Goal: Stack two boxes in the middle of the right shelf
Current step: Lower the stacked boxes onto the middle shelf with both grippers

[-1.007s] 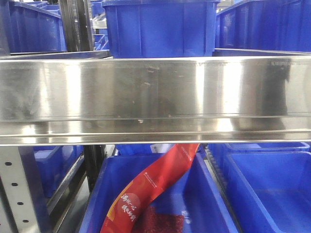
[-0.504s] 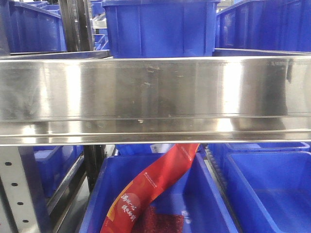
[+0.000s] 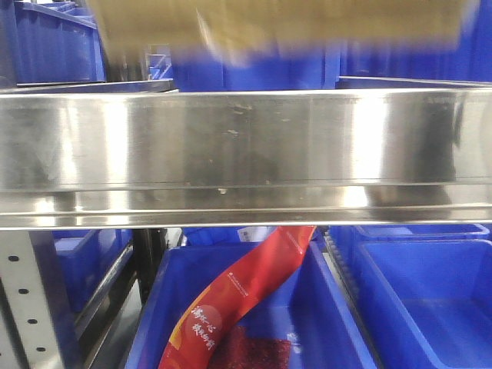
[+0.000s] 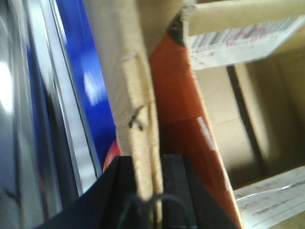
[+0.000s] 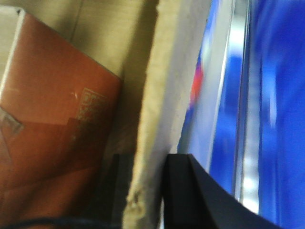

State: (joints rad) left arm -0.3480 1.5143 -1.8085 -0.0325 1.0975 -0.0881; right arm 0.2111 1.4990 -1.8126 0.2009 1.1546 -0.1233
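A brown cardboard box (image 3: 284,21) hangs blurred across the top of the front view, above the shelf's mirror-like steel lip (image 3: 246,146). My left gripper (image 4: 145,164) is shut on the box's left wall (image 4: 136,95), one black finger on each side. On the opposite wall (image 5: 162,95) my right gripper (image 5: 147,162) is shut the same way. Inside the carton lie an orange-brown flat piece (image 4: 176,109) and a white barcode label (image 4: 238,40). Only this one box can be made out.
Blue bins (image 3: 254,69) stand on the shelf behind the lip. Below it, a blue bin (image 3: 330,323) holds a red packet (image 3: 246,296), with another blue bin (image 3: 430,300) to its right. A grey perforated upright (image 3: 23,307) stands at lower left.
The cardboard box has come into the top of the front view, blurred by motion, and covers the upper part of the blue bins. Shelf and bins have not moved.
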